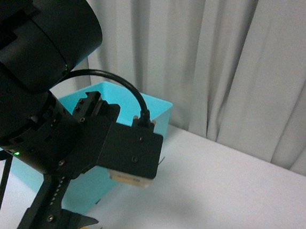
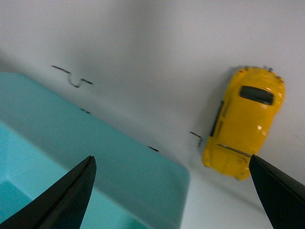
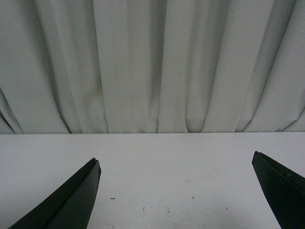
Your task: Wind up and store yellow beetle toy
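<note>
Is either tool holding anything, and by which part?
Nothing is held. The left tool is open, the yellow beetle toy sitting free on the table; the right tool is open too.

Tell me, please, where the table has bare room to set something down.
The white table is bare from the turquoise bin across to the curtain. Crowded at the bin's corner, where the yellow beetle toy lies below the left gripper.

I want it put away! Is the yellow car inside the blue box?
Out: the yellow beetle toy lies on the white table beside the box.
</note>
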`<state>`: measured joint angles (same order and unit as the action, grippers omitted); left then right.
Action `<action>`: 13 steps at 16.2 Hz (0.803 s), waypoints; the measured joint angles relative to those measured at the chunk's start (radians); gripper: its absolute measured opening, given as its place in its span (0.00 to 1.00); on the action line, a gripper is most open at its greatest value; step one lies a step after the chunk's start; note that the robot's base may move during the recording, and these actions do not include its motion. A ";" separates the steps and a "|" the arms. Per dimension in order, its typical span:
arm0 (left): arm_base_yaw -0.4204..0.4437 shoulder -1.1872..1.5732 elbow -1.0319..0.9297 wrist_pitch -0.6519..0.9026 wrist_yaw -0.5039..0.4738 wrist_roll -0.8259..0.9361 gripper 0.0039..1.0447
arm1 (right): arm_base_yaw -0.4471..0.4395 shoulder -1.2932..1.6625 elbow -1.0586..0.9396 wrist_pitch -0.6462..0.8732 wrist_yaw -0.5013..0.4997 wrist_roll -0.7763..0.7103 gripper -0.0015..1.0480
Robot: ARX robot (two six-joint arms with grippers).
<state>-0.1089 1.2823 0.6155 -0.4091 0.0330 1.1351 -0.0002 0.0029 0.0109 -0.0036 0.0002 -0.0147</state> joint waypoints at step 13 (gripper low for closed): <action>-0.132 0.283 -0.095 0.162 -0.067 -0.071 0.94 | 0.000 0.000 0.000 0.000 0.000 0.000 0.94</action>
<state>-0.2409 1.5658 0.5205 -0.2470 -0.0341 1.0637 -0.0002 0.0029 0.0109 -0.0036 0.0002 -0.0147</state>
